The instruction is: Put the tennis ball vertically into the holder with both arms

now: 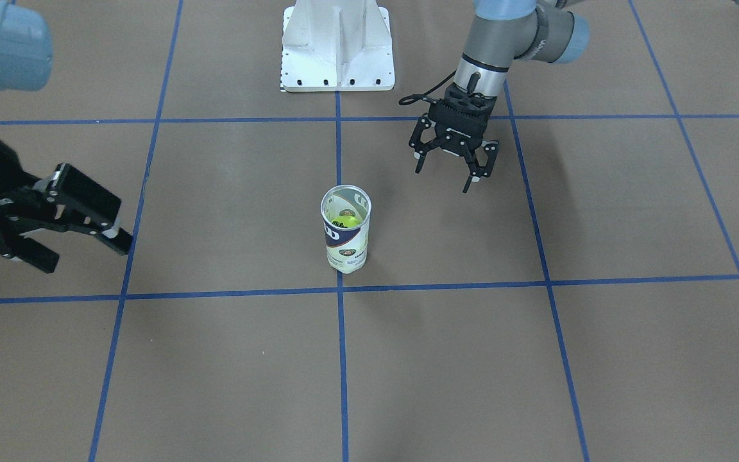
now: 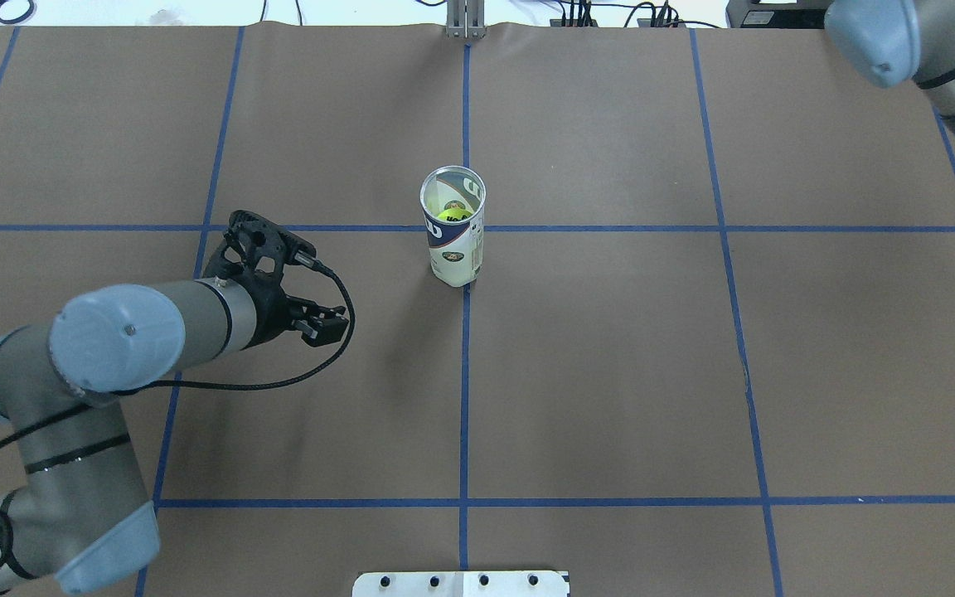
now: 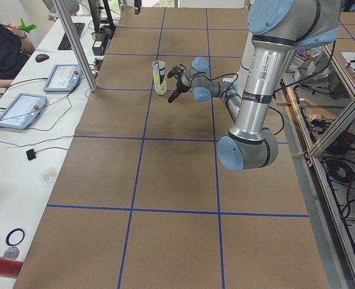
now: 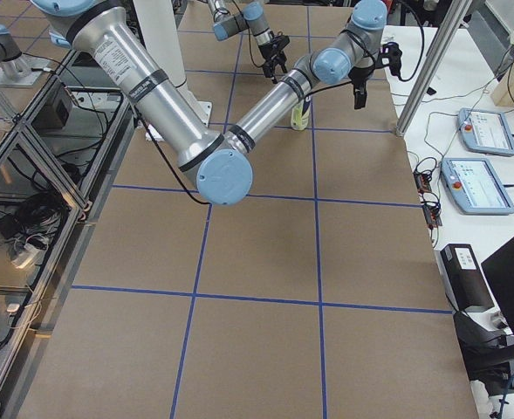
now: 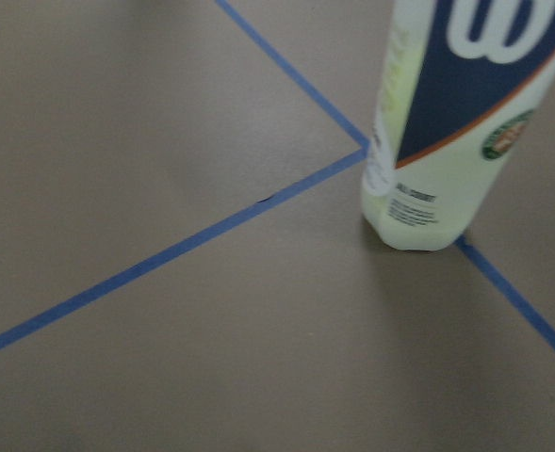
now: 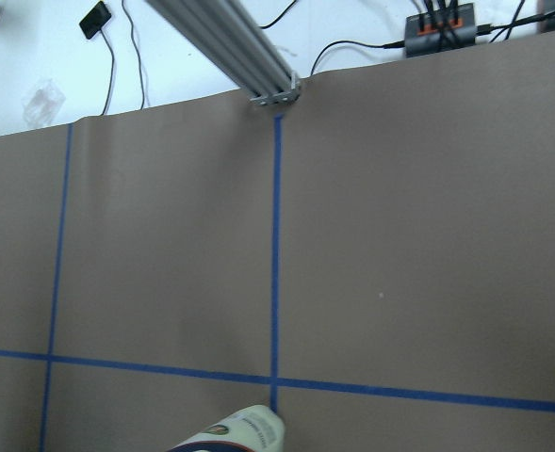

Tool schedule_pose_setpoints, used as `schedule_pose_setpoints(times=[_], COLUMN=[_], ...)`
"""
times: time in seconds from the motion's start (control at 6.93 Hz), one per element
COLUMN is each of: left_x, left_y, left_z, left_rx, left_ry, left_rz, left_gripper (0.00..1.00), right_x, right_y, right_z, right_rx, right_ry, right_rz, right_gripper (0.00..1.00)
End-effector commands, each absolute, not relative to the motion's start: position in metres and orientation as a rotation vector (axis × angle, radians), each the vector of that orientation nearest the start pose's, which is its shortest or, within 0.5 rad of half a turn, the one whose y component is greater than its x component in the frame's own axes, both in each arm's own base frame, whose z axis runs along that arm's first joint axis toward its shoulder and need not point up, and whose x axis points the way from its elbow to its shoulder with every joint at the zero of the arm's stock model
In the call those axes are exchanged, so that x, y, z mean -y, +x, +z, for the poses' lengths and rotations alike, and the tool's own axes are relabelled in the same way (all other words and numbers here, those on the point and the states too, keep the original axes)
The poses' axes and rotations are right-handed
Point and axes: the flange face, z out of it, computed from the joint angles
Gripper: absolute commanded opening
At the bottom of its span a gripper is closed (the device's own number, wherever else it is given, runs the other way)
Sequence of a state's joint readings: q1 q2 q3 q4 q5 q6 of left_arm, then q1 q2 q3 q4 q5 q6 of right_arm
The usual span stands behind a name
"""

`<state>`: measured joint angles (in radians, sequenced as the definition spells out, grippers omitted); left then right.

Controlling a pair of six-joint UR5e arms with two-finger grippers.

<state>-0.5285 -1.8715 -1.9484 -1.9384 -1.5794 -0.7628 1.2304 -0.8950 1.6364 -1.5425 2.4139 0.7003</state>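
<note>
Holder (image 1: 346, 240) upright on the brown worktop (image 1: 228, 359), its base at a crossing of blue tape lines (image 1: 446, 283) on the centre line. The top is open and uncapped. The ball (image 1: 348, 221), yellow-green, lies inside the holder below the rim and shows through the open mouth; how deep it sits cannot be told, since the white and navy label covers most of the wall.

Left claw (image 1: 443, 179): jaws spread, nothing between them, fingers pointing down toward the worktop. It hangs near the holder, on the robot's side of it and apart from it. The left wrist view shows the holder's lower half and base close by, with the white "W" on navy. The left arm (image 2: 113, 332) bends in low over the worktop.

Right claw (image 1: 84, 252): jaws parted, empty, well apart from the holder on the opposite side, fingers aimed roughly toward it. The right wrist view catches only the holder's lower end at the bottom of the frame.

White pedestal (image 1: 337, 45) at the robot's edge of the worktop, in line with the holder.
</note>
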Motion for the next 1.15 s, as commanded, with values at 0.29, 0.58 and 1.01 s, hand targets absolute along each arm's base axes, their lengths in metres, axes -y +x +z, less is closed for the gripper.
schedule_pose_setpoints(times=[0.29,0.58,1.01], left_x=[0.525,0.554,0.585], left_y=[0.221,0.133,0.053], left_z=[0.336,0.368,0.460], left_rx=[-0.874,-0.778,-0.700], left_ry=[0.288,0.293,0.090], left_rz=[0.134,0.297,0.160], left_gripper=[0.99,1.00,1.00], right_x=[0.643,0.613,0.599], right_y=[-0.086,-0.061,-0.053], right_z=[0.402,0.471,0.514], right_rx=[0.798,0.775,0.695], right_ry=[0.218,0.190,0.142], right_rz=[-0.291,-0.357,-0.325], right_gripper=[0.99,0.99,0.99])
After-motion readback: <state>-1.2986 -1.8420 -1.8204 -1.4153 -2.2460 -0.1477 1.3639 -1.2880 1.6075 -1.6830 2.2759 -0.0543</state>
